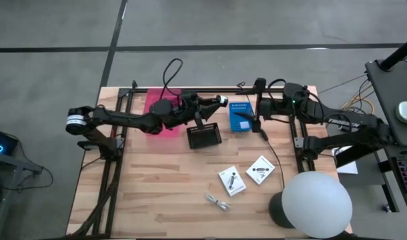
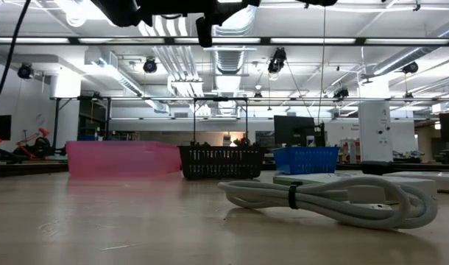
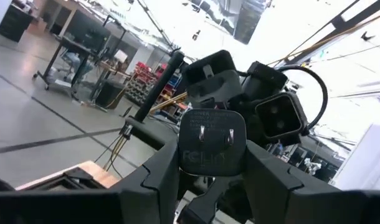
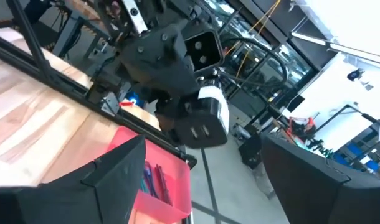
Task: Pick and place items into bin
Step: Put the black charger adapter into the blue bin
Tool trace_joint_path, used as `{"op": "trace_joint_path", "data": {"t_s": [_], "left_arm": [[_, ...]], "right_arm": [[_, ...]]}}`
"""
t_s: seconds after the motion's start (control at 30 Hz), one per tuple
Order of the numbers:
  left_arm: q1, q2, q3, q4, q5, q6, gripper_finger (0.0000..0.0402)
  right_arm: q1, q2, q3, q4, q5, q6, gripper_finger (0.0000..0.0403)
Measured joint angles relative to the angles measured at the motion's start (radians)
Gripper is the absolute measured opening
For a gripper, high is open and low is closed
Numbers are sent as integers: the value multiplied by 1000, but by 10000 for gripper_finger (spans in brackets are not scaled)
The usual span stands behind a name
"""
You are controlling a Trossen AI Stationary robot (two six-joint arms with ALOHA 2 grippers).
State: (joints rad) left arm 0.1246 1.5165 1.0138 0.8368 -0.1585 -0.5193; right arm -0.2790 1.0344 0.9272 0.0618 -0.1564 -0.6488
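Left tool clamped on black charger

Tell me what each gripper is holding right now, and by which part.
The left gripper pinches a black two-prong plug adapter by its side faces; the right gripper holds nothing.

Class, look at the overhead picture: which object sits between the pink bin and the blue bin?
In the high view, the black basket sits between the pink bin and the blue bin, slightly nearer the table's front.

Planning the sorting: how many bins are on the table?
3, in a row at the far edge: pink bin on the left, black basket in the middle, blue bin on the right.
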Motion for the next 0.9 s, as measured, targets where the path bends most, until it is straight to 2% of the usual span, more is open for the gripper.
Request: {"op": "trace_joint_path", "data": {"t_s": [0.17, 0.4, 0.9], "left_arm": [[0, 16, -2, 37, 0, 0, 127], [0, 22, -2, 59, 0, 1, 127], [-1, 24, -2, 64, 0, 1, 127]], "right_arm": [[0, 41, 2, 51, -1, -63, 298], [0, 82, 2, 135, -1, -66, 287], [0, 147, 42, 161, -1, -85, 263]]}}
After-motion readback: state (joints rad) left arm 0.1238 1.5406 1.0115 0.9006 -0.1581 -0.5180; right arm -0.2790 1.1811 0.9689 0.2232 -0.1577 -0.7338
